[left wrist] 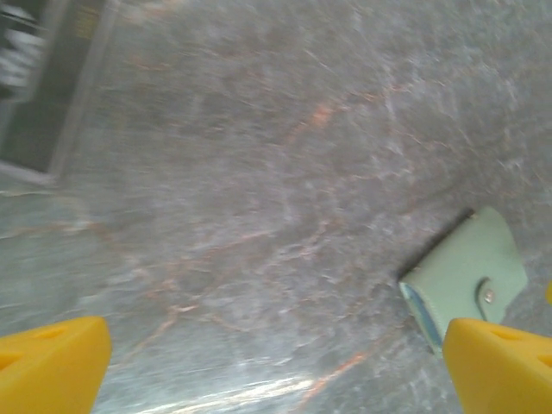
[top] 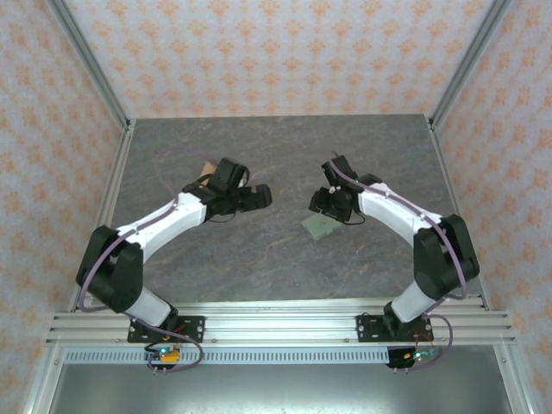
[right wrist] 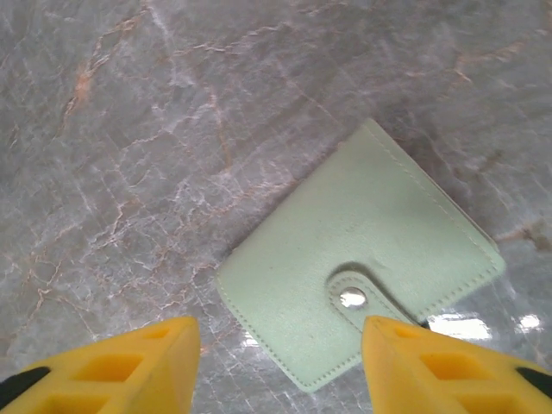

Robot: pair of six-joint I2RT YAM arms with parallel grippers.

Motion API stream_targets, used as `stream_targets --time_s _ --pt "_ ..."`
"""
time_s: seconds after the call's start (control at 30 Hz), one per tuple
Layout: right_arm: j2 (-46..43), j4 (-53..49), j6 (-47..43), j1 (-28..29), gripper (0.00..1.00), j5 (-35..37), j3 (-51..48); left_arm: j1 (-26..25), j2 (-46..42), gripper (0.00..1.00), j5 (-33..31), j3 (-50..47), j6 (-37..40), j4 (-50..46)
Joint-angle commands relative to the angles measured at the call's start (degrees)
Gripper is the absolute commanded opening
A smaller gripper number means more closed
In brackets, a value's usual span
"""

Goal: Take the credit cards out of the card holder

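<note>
Hovering our right gripper [right wrist: 280,345], fingers apart, over the holder [right wrist: 345,241], we thought it light and bendy, best pinched at its edge.

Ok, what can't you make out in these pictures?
Credit cards' count and colours: right wrist view, hidden inside the snapped-shut card holder.
Card holder's lower corner: left wrist view, blurred, behind a finger of the left gripper.
Tan thing: top external view, mostly behind the left arm.

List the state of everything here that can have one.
card holder, closed, lying flat on the table.
snap tab, fastened.
left gripper, open, empty.
right gripper, open, empty, above the card holder.
</note>
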Motion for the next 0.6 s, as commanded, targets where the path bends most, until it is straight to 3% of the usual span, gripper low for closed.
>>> stream_targets --time_s 0.0,0.1,0.33,0.57 --pt "-3.18 2.03 8.27 -1.54 0.51 4.31 -5.58 -2.80 3.47 0.97 2.47 3.88 -2.04 2.65" --pt "-4.79 4.67 10.42 -2.98 0.49 3.03 -8.80 -4.49 6.95 0.93 3.42 6.23 -2.29 2.60" --pt "0.77 7.07 12.65 -4.08 0.37 -0.16 -8.37 -5.57 10.35 0.86 3.00 7.29 -4.97 3.70" --pt "6.90 6.99 8.44 -4.36 0.32 -1.12 -4.11 -5.52 10.37 0.81 1.46 6.50 -5.03 1.68"
